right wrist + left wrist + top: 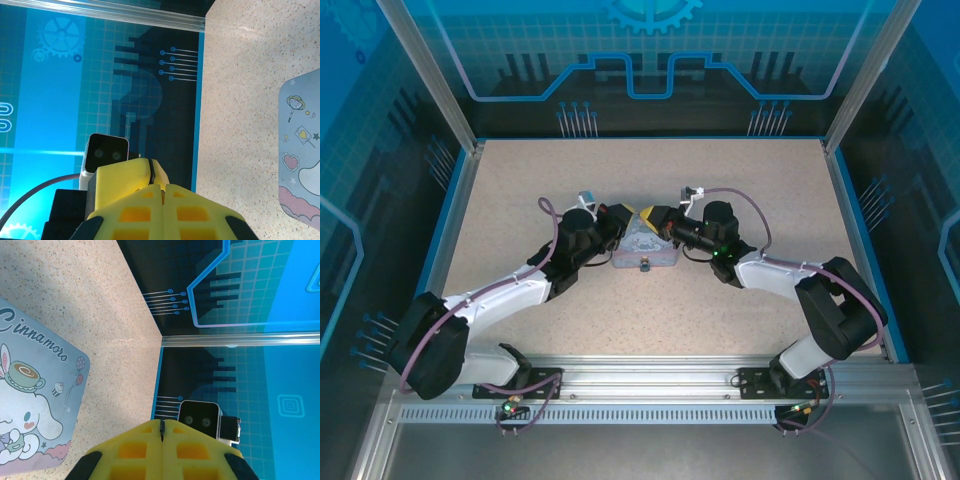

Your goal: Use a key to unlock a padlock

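Because the padlock (645,266) appears to hang at the near edge of the lavender tin (642,243), about mid-table, both arms lean in over the tin's far side, their tips almost meeting. The left gripper (162,426) has its yellow pads pressed together, and so does the right gripper (163,190). I cannot tell whether either pinches the key. Bare table (520,190) lies open toward every edge and corner, so swinging room looks ample; the only crowding is between the two wrists.
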